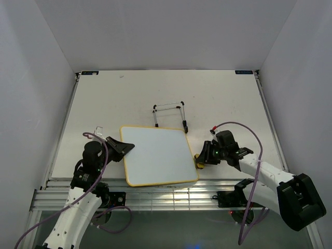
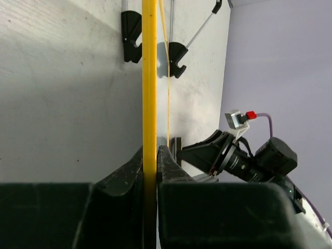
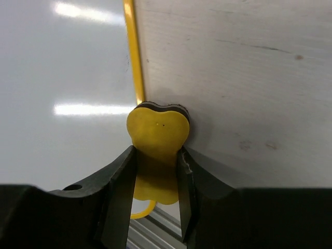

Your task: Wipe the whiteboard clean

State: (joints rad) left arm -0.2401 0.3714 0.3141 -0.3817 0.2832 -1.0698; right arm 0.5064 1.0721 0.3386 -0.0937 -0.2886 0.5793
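The whiteboard (image 1: 158,154) is held at a tilt near the table's front edge, white with a thin yellow frame and no visible marks. My left gripper (image 1: 124,148) is shut on its left edge; the left wrist view shows the yellow frame (image 2: 149,93) pinched between the jaws (image 2: 150,155). My right gripper (image 1: 202,160) is shut on the small yellow eraser (image 3: 157,139), which sits at the board's right edge by its near right corner (image 1: 197,162). The right wrist view shows the board's white surface (image 3: 62,104) to the left of the eraser.
A thin wire easel stand (image 1: 170,115) with black feet (image 2: 132,28) stands just behind the board. The table's front metal rail (image 1: 171,194) runs close below the board. White walls enclose the table on three sides.
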